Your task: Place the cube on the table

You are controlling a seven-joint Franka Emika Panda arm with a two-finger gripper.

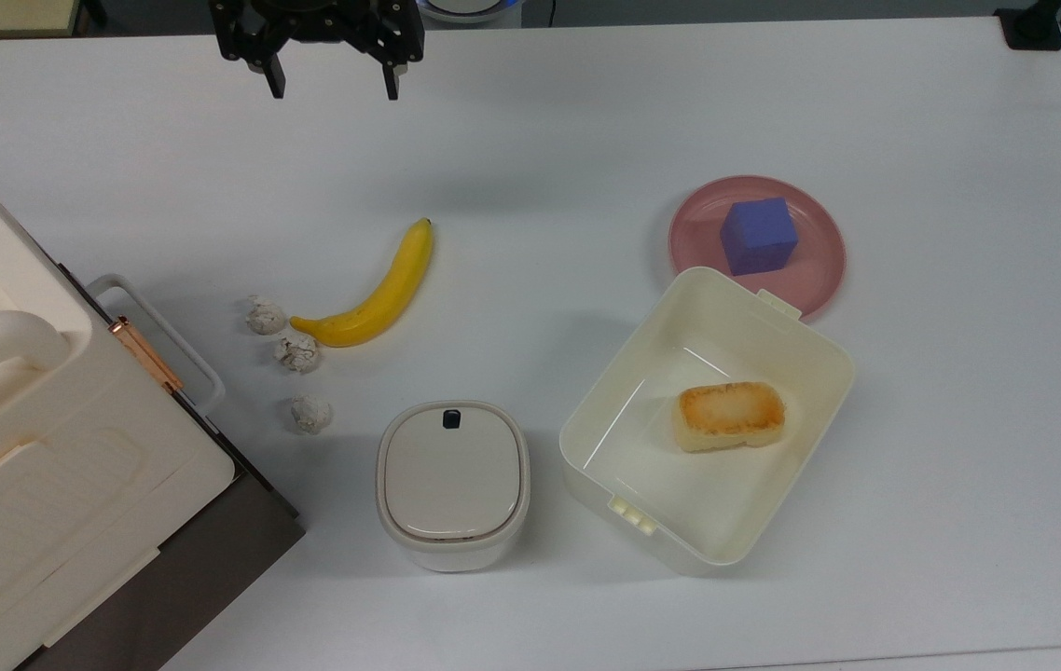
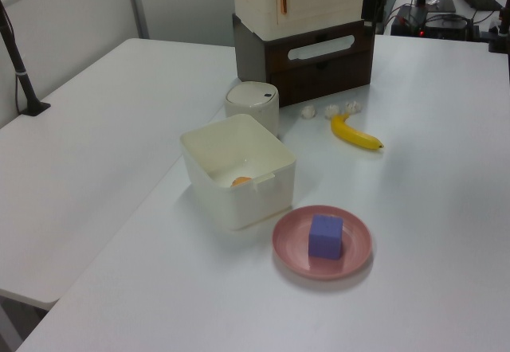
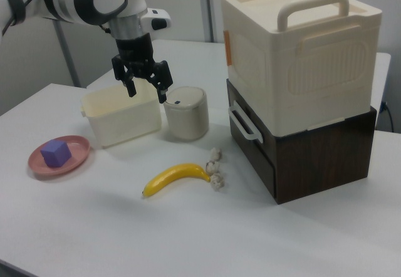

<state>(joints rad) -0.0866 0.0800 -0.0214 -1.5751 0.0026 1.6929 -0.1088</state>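
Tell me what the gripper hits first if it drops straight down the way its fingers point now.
Most likely bare table. The open gripper points down, and nothing lies under it in the top view; the banana lies well clear. The right view overlaps it with the bin, so depth there is uncertain.

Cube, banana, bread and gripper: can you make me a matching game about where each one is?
Things:
1. cube
2. banana
3. toasted bread
4. gripper

Places:
A. inside the cream box
B. up in the air, open
C. on the pink plate
D. lying on the table beside three crumpled paper balls

Pairs: 1-C, 2-D, 3-A, 4-B
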